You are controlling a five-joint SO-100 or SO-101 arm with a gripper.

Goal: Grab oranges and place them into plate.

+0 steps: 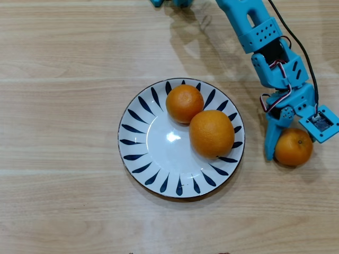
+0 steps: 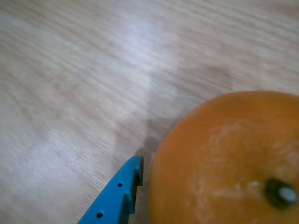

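1. The loose orange [image 1: 294, 146] sits on the bare surface [image 1: 63, 201], just off the plate [image 1: 159, 174] at about its 3 o'clock in the overhead view. The other two oranges are already on the plate: the bigger orange [image 1: 212, 133] near the middle, leaning toward 3 o'clock, and a smaller orange [image 1: 184, 103] touching it up around 12 to 1 o'clock.

2. Handling guess: the loose one looks firm with a bit of give, light enough for this arm, and the dimpled skin should give decent friction. It's round though, so it'll roll or squirt out if pinched off-centre. I'd take it across the widest part, at mid-height, stem [image 2: 281, 193] facing up.

3. The gripper [image 1: 290, 143] is spread open around the loose orange. One blue finger [image 1: 271, 142] lies along its 9 o'clock side, and in the wrist view that finger [image 2: 122, 193] is just short of the peel, with a thin gap, so no squeeze yet as far as I can see.

4. Hard to see: the other finger is tucked under the camera mount [image 1: 321, 123] in the overhead view and is out of the wrist view entirely, so I can't say whether it touches. The wrist view also cuts off the orange's right and bottom edges, and its wood grain is blurry.
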